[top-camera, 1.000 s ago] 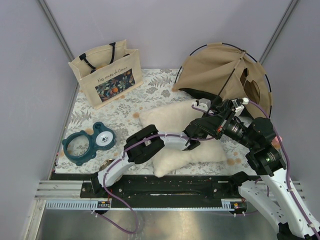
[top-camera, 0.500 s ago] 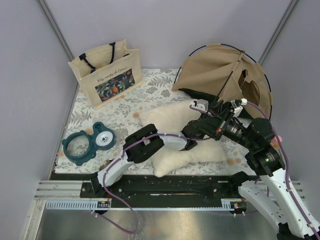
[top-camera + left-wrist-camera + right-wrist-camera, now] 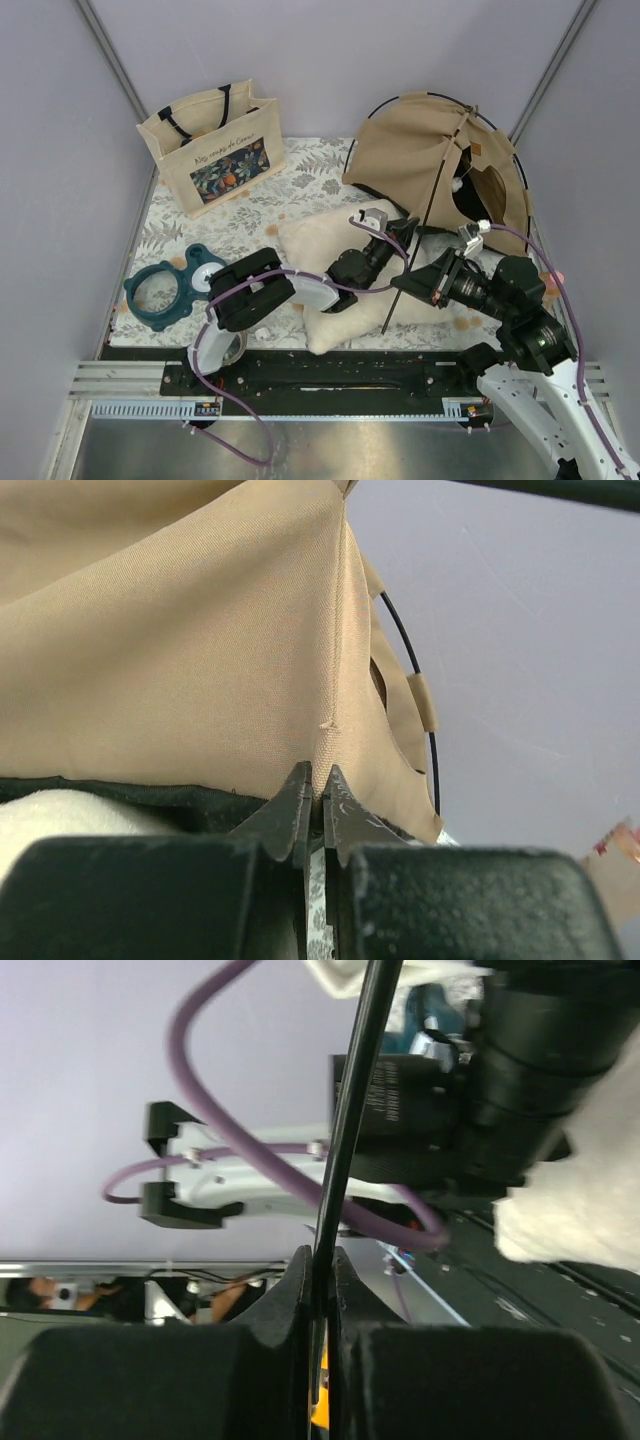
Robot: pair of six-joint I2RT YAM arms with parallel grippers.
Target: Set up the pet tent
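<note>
The tan pet tent (image 3: 415,150) stands at the back right, its arched doorway (image 3: 480,195) facing right, with a white pompom (image 3: 458,184) inside. A loose black pole (image 3: 425,215) slants from the tent's top down over the pillow. My right gripper (image 3: 422,288) is shut on the lower part of this pole; in the right wrist view the pole (image 3: 350,1090) runs up from between the shut jaws (image 3: 318,1260). My left gripper (image 3: 388,228) is at the tent's near bottom edge. In the left wrist view its tips (image 3: 318,780) are shut on a fabric seam of the tent (image 3: 180,630).
A fluffy cream pillow (image 3: 320,235) lies under both arms on the floral mat (image 3: 300,180). A beige tote bag (image 3: 215,150) stands at the back left. A teal double bowl holder (image 3: 175,287) lies at the near left. Grey walls close in the sides.
My right gripper has pulled back toward the near edge along the pole, whose lower end now sticks out over the pillow. The left gripper has shifted left. The tent has shifted a little left and nearer and turned.
</note>
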